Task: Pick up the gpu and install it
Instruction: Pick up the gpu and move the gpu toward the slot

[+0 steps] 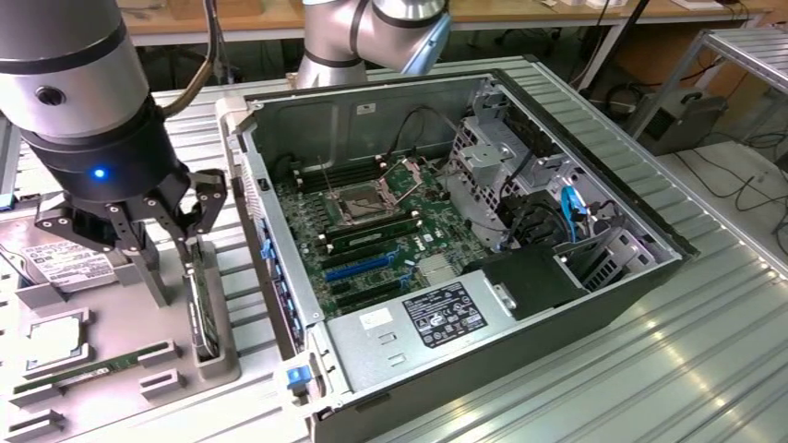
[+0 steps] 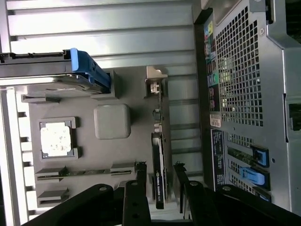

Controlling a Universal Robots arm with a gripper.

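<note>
The gpu (image 1: 201, 309) stands on its long edge in a slot of the grey fixture tray (image 1: 117, 323), at the exterior view's left of the open computer case. In the wrist view the gpu (image 2: 159, 165) is a thin dark card with its metal bracket (image 2: 155, 81) at the far end. My gripper (image 1: 176, 254) hangs over the card's near end. It is open, with one black finger (image 2: 139, 188) on each side of the card and a gap left to both faces. My gripper (image 2: 161, 186) holds nothing.
The open computer case (image 1: 591, 305) lies on its side, with the motherboard and its blue expansion slots (image 1: 357, 266) exposed. Its rear panel (image 2: 244, 94) runs close beside the tray. The tray also holds a hard drive (image 1: 59, 263), a processor (image 2: 56, 141) and a memory stick (image 2: 84, 172).
</note>
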